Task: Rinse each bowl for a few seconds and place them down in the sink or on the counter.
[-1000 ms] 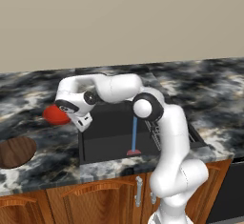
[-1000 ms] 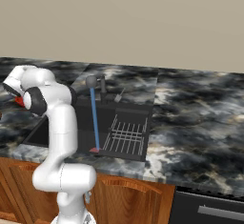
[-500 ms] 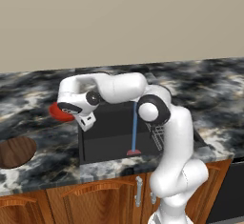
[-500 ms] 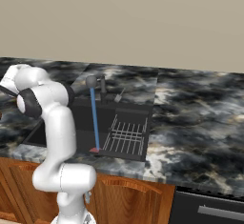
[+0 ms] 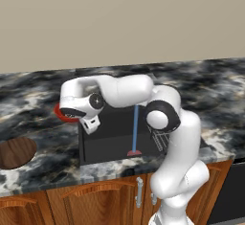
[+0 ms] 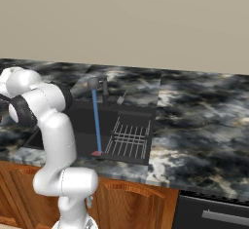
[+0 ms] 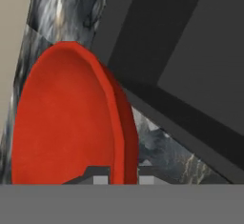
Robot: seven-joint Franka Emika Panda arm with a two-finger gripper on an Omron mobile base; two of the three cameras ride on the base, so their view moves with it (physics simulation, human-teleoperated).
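Note:
The red bowl stands tilted on edge above the counter, right at the left rim of the dark sink. My gripper is shut on its rim, one fingertip on each side of the wall. In the left base view the red bowl peeks out behind the hand, left of the sink. The brown wooden bowl lies on the counter at the far left. A blue stream of water falls into the basin.
A wire rack lies in the right half of the sink, and the grey faucet stands behind it. The blue stream lands near the basin's middle. Brown cabinets run below the counter.
The hand has carried the red bowl a little to the right, closer to the sink's left edge. The wooden bowl has stayed where it was.

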